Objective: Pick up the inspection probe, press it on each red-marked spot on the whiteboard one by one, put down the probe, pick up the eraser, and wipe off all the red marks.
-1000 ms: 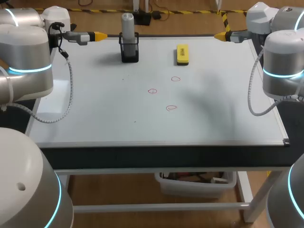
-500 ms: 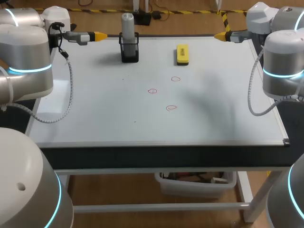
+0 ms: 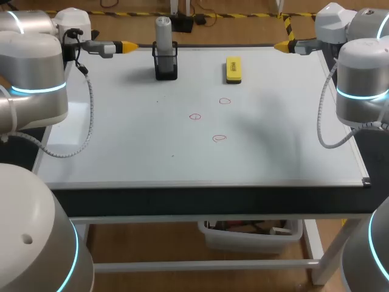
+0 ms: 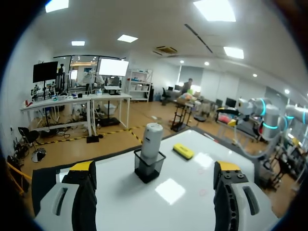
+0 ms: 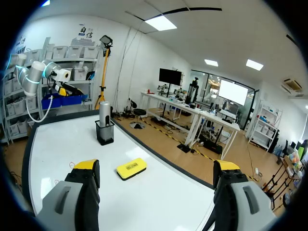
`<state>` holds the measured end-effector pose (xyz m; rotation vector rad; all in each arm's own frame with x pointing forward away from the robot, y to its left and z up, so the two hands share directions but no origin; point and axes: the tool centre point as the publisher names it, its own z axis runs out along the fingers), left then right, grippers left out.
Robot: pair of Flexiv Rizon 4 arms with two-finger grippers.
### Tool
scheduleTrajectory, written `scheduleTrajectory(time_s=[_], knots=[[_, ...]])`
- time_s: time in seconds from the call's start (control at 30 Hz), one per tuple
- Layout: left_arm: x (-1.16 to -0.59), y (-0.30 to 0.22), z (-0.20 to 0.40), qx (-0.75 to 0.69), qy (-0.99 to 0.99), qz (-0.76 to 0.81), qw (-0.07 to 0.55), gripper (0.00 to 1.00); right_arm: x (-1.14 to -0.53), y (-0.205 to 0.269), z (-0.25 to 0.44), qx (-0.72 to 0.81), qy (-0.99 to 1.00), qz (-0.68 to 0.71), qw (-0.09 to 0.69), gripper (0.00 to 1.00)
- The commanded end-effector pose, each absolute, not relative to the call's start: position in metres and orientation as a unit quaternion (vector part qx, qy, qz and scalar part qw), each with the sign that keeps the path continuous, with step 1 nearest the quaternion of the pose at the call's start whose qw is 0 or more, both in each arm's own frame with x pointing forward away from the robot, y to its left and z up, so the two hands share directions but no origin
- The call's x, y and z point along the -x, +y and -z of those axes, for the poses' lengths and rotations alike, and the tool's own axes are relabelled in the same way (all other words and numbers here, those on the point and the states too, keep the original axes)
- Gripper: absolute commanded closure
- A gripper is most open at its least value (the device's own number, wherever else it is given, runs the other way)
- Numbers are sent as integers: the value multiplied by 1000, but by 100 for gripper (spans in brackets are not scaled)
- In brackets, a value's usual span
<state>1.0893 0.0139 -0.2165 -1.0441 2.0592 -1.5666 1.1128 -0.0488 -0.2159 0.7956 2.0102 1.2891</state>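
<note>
The left fingers are wide open and hold nothing, by the far left corner of the whiteboard. The right fingers are open and empty too, by the far right corner. The probe stands in a black cup at the back, near the yellow eraser.

Probe — its lower end hidden inside the black holder

The whiteboard lies flat on the table. At its far edge the inspection probe stands upright in a black holder, with the yellow eraser to the right, apart. Three red marks sit near the middle. The left tool hangs over the far left edge and the right tool over the far right corner.
</note>
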Motion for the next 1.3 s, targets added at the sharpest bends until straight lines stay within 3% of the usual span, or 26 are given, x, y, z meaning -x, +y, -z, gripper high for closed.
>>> scheduleTrajectory(time_s=[0.03,0.27,0.53,1.3], knots=[[-1107,23,231,335,719,590,152,0,-1113,-49,216,-300,760,-487,307,0],[-1133,22,244,253,679,688,53,0,-1113,-49,216,-300,760,-487,307,0],[-1157,-2,249,160,688,707,-4,0,-1113,-49,216,-300,760,-487,307,0],[-1203,-68,266,59,680,727,-77,0,-1113,-49,216,-300,760,-487,307,0]])
